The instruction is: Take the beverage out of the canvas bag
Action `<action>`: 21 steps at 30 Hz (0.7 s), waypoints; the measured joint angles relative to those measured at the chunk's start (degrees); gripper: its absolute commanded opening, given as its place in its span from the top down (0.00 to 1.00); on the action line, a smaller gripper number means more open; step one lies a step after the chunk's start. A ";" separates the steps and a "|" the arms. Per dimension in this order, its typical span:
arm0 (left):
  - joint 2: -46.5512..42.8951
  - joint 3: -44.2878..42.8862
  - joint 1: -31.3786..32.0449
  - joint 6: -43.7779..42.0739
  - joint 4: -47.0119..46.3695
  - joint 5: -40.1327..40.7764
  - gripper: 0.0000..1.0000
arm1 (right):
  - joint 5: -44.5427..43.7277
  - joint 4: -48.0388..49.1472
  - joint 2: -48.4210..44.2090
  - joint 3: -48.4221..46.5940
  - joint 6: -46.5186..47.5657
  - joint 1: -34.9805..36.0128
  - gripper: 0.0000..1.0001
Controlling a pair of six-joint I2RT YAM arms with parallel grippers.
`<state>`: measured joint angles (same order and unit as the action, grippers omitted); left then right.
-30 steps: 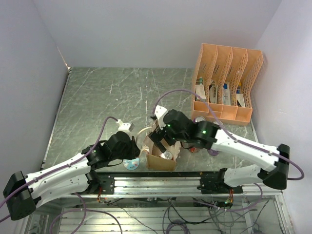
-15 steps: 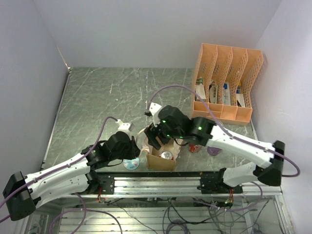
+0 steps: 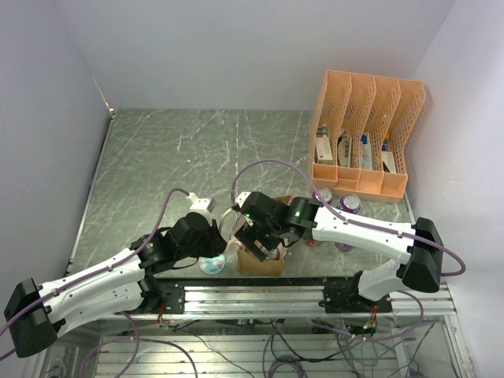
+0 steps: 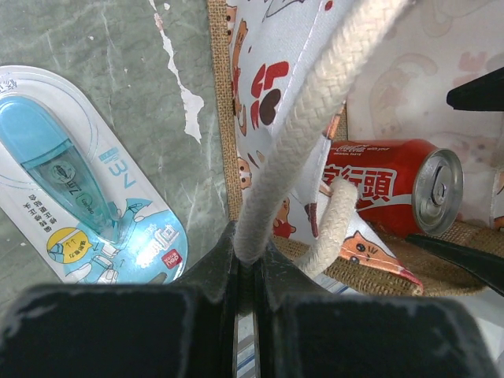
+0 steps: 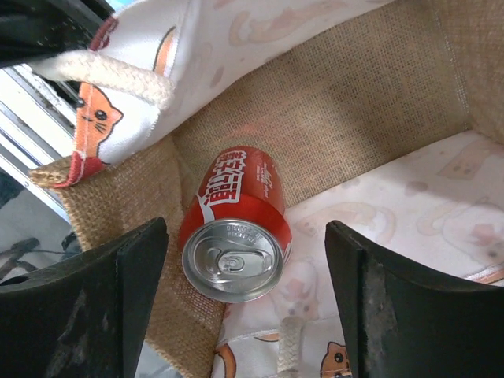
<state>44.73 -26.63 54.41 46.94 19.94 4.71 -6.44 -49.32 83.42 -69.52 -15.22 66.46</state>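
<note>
Beverage (image 5: 235, 236), a red can with white Coca-Cola script and Chinese characters, stands upright inside the bag (image 5: 346, 102) at the table's (image 3: 157, 157) 6 o'clock edge. Right gripper (image 5: 246, 268) hangs spread wide, fingers (image 5: 102, 315) at its 9 and 3 o'clock; left gripper (image 4: 248, 264) pinches a cream handle (image 4: 315, 118).

Place: a robotics lab test cell.
Enclosure: plain pale walls (image 3: 236, 47) box in a marbled grey-green table (image 3: 157, 157) on three sides.
Mounting: the left arm (image 3: 94, 283) and right arm (image 3: 362, 232) are bolted to an aluminium rail (image 3: 260, 290) at the near edge.
Wiring: loose cables (image 3: 299, 346) hang exposed below the rail.
Props: an orange file organizer (image 3: 366, 102) holding small items stands at the far right.
</note>
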 measured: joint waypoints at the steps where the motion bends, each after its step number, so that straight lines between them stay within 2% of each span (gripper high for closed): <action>1: 0.00 0.00 0.00 -0.02 0.00 0.00 0.93 | 0.00 -0.04 0.00 0.39 -0.07 0.11 0.14; 10: 0.00 0.00 0.00 0.00 -0.02 0.00 0.93 | -0.76 0.50 1.77 2.80 -0.48 0.20 0.11; 17: -0.52 0.00 0.00 0.00 0.02 -0.02 0.93 | -0.92 2.97 5.18 4.90 -1.20 0.37 0.16; 21: -0.66 0.00 0.00 0.00 0.02 -0.02 0.93 | -1.29 3.85 6.71 5.79 -1.64 0.37 0.24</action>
<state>44.07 -26.63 54.41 46.94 19.97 4.69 -7.73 -45.47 90.13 -63.72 -16.86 66.83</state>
